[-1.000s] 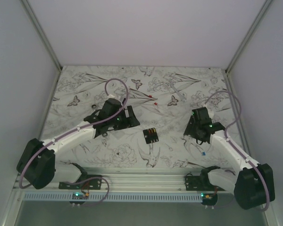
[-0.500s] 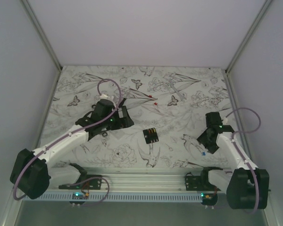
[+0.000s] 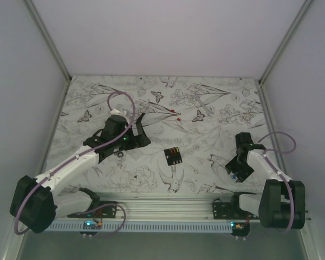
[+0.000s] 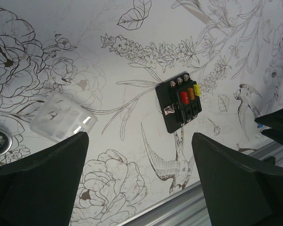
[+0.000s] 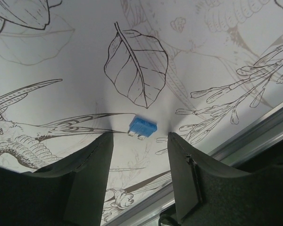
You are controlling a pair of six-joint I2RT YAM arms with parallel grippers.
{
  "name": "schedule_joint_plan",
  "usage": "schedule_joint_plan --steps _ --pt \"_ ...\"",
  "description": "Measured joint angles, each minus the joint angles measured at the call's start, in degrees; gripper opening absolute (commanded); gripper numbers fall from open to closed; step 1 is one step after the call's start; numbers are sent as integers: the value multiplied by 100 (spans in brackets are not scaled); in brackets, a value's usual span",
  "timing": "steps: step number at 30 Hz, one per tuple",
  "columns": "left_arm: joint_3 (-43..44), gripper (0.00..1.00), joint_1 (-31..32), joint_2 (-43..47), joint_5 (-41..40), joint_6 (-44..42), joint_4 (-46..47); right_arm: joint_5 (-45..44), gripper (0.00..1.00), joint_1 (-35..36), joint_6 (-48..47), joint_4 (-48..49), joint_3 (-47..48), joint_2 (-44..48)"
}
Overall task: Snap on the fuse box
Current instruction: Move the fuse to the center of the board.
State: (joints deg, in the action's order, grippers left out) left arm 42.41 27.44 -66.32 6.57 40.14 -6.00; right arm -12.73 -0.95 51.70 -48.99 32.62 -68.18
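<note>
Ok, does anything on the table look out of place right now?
Yes. The fuse box is uncovered, and its clear cover lies apart from it, off to the left in the left wrist view. A blue fuse also lies loose on the table, just ahead of the right pincer, not in the box.

The small square black plastic fuse box [image 4: 178, 101] looks matt. The clear plastic cover [image 4: 63, 115] glints. The desk's flower-printed white covering [image 4: 108, 179] is smooth, and a dull metal rail [image 3: 168, 203] edges it.
</note>
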Motion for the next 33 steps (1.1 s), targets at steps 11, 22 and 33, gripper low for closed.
schedule_joint_plan --steps 11,22,33 --pt "-7 95 -9 -2 -2 -17 -2 199 35 -4 4 238 -35 -120" --pt "-7 95 -9 -4 -2 -17 -2 323 31 562 -529 400 361 -739" --pt "-7 95 -9 -7 4 -4 -4 452 31 2398 -1154 772 1845 -2389"
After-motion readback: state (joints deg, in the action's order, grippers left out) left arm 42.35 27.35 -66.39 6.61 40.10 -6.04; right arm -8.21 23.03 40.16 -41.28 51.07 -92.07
